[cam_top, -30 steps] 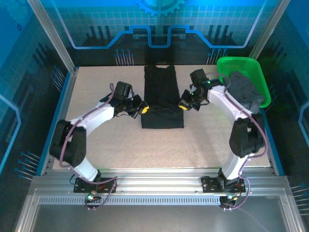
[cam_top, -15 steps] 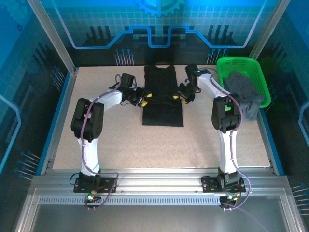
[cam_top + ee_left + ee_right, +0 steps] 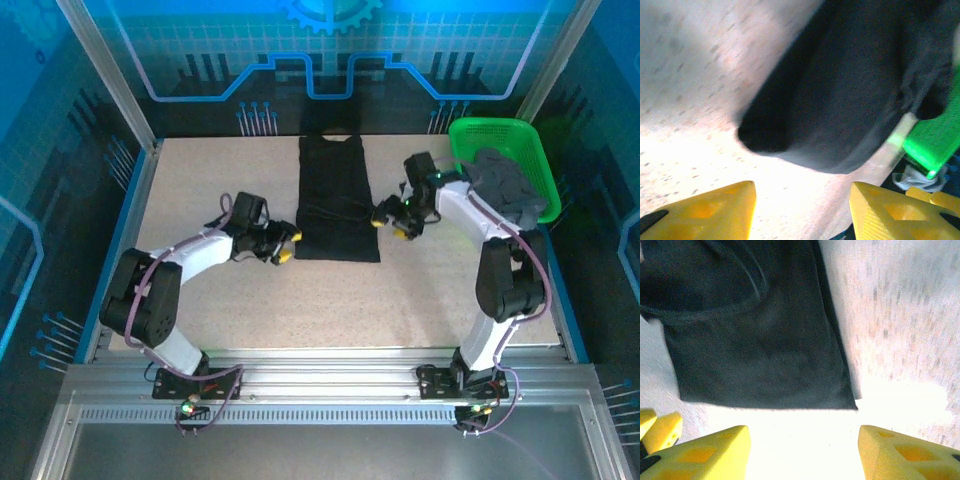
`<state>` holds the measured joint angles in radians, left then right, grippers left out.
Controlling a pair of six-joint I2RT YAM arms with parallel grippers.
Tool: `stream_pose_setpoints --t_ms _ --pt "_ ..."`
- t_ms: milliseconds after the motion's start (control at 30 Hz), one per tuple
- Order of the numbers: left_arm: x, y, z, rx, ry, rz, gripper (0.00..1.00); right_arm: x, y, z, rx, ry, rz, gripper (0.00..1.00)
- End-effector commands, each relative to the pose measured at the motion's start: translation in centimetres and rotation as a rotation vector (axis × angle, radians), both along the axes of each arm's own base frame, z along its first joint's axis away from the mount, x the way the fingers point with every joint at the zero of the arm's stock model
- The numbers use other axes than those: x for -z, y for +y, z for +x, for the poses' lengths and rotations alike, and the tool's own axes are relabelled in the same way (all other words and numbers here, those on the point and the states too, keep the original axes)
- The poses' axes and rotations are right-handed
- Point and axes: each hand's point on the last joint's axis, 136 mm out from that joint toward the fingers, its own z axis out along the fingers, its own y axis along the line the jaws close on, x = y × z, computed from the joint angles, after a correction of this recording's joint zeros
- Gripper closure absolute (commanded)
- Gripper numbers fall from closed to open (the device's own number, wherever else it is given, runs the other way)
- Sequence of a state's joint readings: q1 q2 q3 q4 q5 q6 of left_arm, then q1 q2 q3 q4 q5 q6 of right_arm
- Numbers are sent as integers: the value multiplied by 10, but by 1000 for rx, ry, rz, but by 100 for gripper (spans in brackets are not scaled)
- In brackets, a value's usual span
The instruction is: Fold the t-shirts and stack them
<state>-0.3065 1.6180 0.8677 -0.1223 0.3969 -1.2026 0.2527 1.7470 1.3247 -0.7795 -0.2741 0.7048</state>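
Jaws apart on both arms: the left gripper (image 3: 285,248) and right gripper (image 3: 390,226) have just let go of the black t-shirt (image 3: 335,200) and drawn back to its 9 and 3 o'clock. It lies in a narrow strip on the bench (image 3: 200,300), toward 12 o'clock. The side folds look done, with a crosswise fold likely next. The grey t-shirt (image 3: 505,185) waits in the green mesh basket (image 3: 490,125) at 2 o'clock.

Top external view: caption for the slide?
Left claw and right claw open beside the folded black t-shirt; grey t-shirt in green basket.
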Motion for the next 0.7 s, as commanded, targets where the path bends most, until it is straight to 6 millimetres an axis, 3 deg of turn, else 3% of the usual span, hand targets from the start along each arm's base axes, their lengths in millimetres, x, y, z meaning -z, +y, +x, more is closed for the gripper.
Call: stream_pose_setpoints --t_ms 0,200,433,533,667 --pt "8 -13 7 -62 17 -70 44 26 20 -15 1 36 63 40" --pt "31 -17 18 -69 38 -52 43 72 24 -27 13 139 53 39" --pt "45 -25 38 -55 32 -52 55 81 32 1 3 128 43 48" --pt "45 -23 52 -66 13 -51 70 83 35 14 2 125 43 62" --pt "27 -20 74 -82 -45 -57 100 66 39 36 -1 76 43 95"
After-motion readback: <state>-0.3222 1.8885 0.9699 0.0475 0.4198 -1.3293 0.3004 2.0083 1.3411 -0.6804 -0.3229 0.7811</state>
